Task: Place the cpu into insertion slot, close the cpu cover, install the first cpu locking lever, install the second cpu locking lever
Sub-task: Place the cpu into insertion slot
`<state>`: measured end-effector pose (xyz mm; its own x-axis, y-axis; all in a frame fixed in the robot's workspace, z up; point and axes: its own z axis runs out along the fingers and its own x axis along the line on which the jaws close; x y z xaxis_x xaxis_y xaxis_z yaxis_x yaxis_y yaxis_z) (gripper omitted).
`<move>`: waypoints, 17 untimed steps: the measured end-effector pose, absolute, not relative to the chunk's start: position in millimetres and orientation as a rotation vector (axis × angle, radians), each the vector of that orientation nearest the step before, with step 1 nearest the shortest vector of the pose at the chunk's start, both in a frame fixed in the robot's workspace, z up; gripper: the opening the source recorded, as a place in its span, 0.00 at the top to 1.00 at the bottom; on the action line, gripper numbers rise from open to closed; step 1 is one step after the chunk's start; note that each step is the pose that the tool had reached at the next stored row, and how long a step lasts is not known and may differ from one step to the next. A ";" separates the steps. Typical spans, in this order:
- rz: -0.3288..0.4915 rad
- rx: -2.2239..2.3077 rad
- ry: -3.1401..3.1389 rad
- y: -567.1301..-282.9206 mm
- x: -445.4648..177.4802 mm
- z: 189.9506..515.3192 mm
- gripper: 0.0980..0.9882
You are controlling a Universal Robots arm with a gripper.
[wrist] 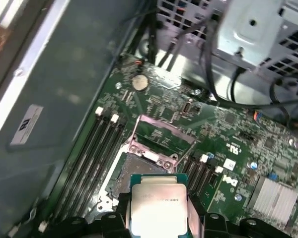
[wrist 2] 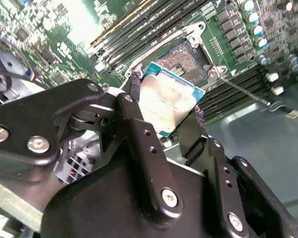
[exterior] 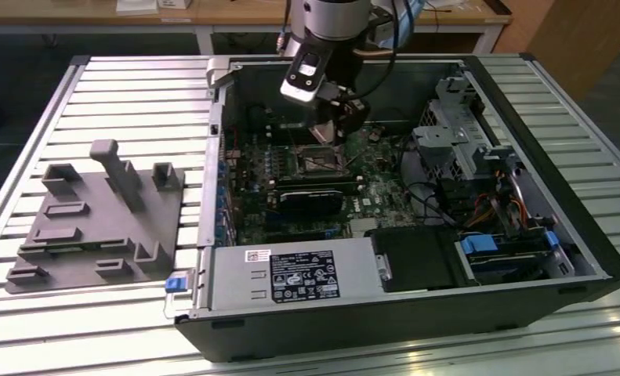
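My gripper (wrist 2: 166,106) is shut on the cpu (wrist 2: 170,99), a flat silvery square chip held by two opposite edges between the black fingers (wrist 2: 134,96). It hangs a little above the green board, close beside the insertion slot (wrist 2: 188,57), whose dark centre lies bare. In the first wrist view the cpu (wrist: 158,206) sits just short of the insertion slot (wrist: 126,171), and the cpu cover (wrist: 161,135), a thin metal frame, stands swung up behind it. A thin locking lever (wrist 2: 243,91) sticks out beside the socket. In the exterior view the gripper (exterior: 336,131) hovers over the insertion slot (exterior: 318,160).
The open computer case (exterior: 592,258) walls in the board. A drive cage (exterior: 466,133) and cables stand at the exterior view's right, a labelled power supply (exterior: 288,276) in front, a black card (exterior: 310,200) near the socket. Memory slots (wrist: 89,158) run alongside. A grey fixture plate (exterior: 90,211) lies outside.
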<state>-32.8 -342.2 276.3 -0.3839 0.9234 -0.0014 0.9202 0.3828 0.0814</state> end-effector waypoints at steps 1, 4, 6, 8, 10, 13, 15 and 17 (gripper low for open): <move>0.103 1.739 2.557 -342.1 -32.8 275.9 0.50; 0.100 1.807 2.508 -342.2 -32.8 274.6 0.50; 0.098 1.853 2.472 -342.2 -32.8 273.6 0.50; 0.096 1.896 2.438 -342.1 -32.8 272.6 0.50; 0.094 1.938 2.402 -342.2 -32.8 271.7 0.50; 0.091 2.003 2.345 -342.2 -32.8 270.2 0.50; 0.088 2.043 2.308 -342.1 -32.8 269.1 0.50; 0.085 2.081 2.272 -342.1 -32.8 268.1 0.50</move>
<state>-32.8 -342.1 268.1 -0.0875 0.9961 -0.0065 0.9929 0.0877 0.0809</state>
